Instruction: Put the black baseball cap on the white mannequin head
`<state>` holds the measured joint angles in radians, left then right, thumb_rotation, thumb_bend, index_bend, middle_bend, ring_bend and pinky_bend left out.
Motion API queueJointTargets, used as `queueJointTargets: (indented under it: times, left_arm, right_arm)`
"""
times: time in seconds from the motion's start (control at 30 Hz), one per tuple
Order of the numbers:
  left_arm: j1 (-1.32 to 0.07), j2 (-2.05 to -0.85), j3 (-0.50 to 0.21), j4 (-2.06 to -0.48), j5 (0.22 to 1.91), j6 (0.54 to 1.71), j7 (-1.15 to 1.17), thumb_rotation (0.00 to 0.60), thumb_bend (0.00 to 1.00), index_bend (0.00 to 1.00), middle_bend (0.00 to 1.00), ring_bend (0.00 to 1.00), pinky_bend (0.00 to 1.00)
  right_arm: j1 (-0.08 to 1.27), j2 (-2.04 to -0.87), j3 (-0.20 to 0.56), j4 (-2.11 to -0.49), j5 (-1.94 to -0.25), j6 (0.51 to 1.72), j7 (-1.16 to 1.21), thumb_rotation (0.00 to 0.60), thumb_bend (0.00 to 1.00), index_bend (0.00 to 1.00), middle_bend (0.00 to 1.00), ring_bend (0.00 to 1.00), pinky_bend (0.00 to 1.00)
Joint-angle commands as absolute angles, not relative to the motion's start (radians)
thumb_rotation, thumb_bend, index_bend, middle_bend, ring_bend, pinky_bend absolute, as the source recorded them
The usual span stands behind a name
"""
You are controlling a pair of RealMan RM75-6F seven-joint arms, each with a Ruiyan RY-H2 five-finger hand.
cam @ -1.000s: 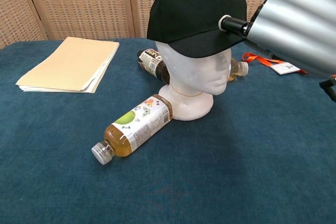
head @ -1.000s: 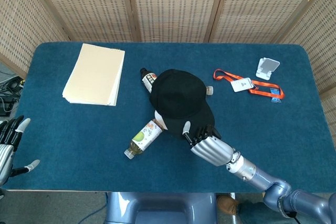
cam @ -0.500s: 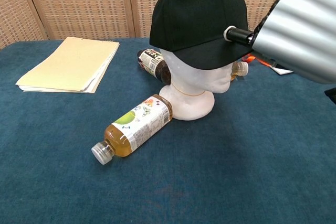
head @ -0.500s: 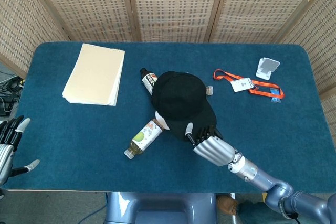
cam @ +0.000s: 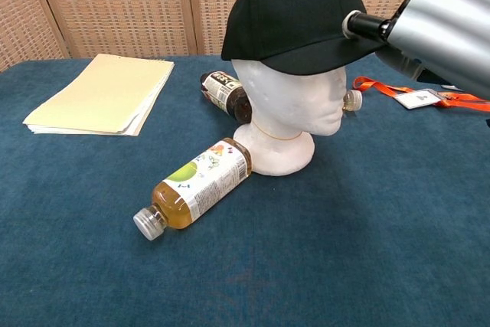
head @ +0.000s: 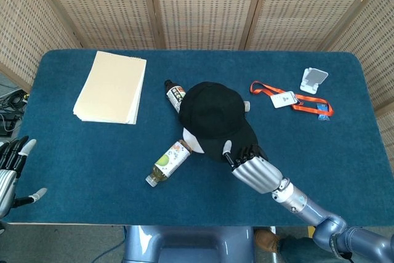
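Holding the black baseball cap (cam: 295,13) by its brim, my right hand (head: 253,169) pinches the stiff edge at centre frame. The cap sits on the white mannequin head (cam: 295,105), crown soft cloth, light, likely to sag; the brim is the firm place to grip. The head looks like matte foam, probably easy to tip. My left hand (head: 12,170), lower left, holds nothing, fingers spread.

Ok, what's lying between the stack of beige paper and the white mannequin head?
In the head view, only bare blue tablecloth separates the stack of beige paper from the dark-capped bottle, which lies beside the white mannequin head under the black baseball cap.
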<state>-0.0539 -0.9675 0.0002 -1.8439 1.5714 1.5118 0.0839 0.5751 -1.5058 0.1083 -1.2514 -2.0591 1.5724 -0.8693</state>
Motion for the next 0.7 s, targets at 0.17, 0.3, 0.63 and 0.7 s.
queueJointTargets:
  times: [0.17,0.3,0.63,0.7]
  left_arm:
    - [-0.053,-0.968,0.001,-1.845,1.574,1.513,0.085,0.600,0.00,0.00,0.00,0.00,0.00]
    - [-0.053,-0.968,0.002,-1.846,1.576,1.513,0.087,0.600,0.00,0.00,0.00,0.00,0.00]
    - [-0.048,-0.966,0.005,-1.848,1.583,1.521,0.083,0.600,0.00,0.00,0.00,0.00,0.00]
    - [-0.047,-0.965,0.006,-1.848,1.584,1.523,0.080,0.600,0.00,0.00,0.00,0.00,0.00]
  right_arm:
    - [0.563,-1.477,0.107,-1.277,-2.070,1.593,-0.861,0.600,0.40,0.11,0.99,1.00,1.00]
    - [0.555,-1.461,0.108,-1.293,-2.073,1.601,-0.860,0.600,0.32,0.01,0.98,1.00,1.00]
    - [0.512,-1.397,0.106,-1.354,-2.083,1.658,-0.841,0.600,0.24,0.00,0.98,1.00,1.00]
    - [0.494,-1.374,0.106,-1.370,-2.078,1.683,-0.825,0.600,0.23,0.00,0.98,1.00,1.00]
